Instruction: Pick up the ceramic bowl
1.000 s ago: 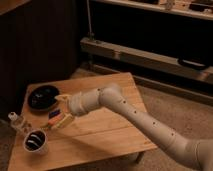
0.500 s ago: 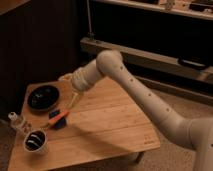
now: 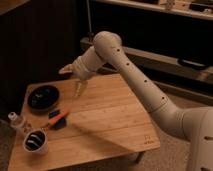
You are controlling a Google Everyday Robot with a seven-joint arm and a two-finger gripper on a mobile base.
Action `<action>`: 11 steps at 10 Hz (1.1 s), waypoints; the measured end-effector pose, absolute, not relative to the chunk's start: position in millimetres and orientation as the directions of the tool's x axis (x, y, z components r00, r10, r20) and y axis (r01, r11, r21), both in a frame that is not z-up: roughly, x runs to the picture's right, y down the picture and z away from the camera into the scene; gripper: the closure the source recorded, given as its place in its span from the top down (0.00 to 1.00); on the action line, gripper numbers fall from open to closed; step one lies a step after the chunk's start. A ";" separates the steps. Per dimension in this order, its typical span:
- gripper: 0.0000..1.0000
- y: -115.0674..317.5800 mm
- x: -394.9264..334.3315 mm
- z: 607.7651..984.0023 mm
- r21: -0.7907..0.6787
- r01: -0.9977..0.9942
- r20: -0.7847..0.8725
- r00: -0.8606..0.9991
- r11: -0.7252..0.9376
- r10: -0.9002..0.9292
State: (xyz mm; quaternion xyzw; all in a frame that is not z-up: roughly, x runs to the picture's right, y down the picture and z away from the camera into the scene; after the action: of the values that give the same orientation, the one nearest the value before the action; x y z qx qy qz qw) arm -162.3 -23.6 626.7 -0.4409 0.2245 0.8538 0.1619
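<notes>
Left of centre in the frame, spreads the fingers [image 3: 78,89] wide, gripping nothing, probably ready to straddle a rim. Holds the gripper [image 3: 69,82] above the desk's [image 3: 110,120] far edge, just right of the ceramic bowl [image 3: 43,96], untouched at the desk's upper-left corner. Likely needs lowering leftward.

Claw [image 3: 72,80] in air near ceramic bowl [image 3: 43,96], fingers [image 3: 78,89] spread.

The ceramic bowl [image 3: 43,96], wide, shallow, glossy black, sits upright and empty near the far left corner of the worktop [image 3: 110,117]. The claw [image 3: 73,80] hangs above that worktop's far edge, fingers spread, clear of the bowl.
</notes>
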 end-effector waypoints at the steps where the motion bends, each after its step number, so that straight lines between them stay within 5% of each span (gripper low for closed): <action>1: 0.80 -22.5 -163.7 626.7 0.240 -0.478 -0.826 -0.558 -0.845 0.081; 11: 0.80 -5.0 -169.6 640.8 0.217 -0.622 -0.729 -0.616 -0.753 0.299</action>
State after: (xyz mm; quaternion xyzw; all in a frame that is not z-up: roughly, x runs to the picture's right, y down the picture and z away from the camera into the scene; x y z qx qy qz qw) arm -169.6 -5.0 640.8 -0.3491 0.2312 0.8686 0.2649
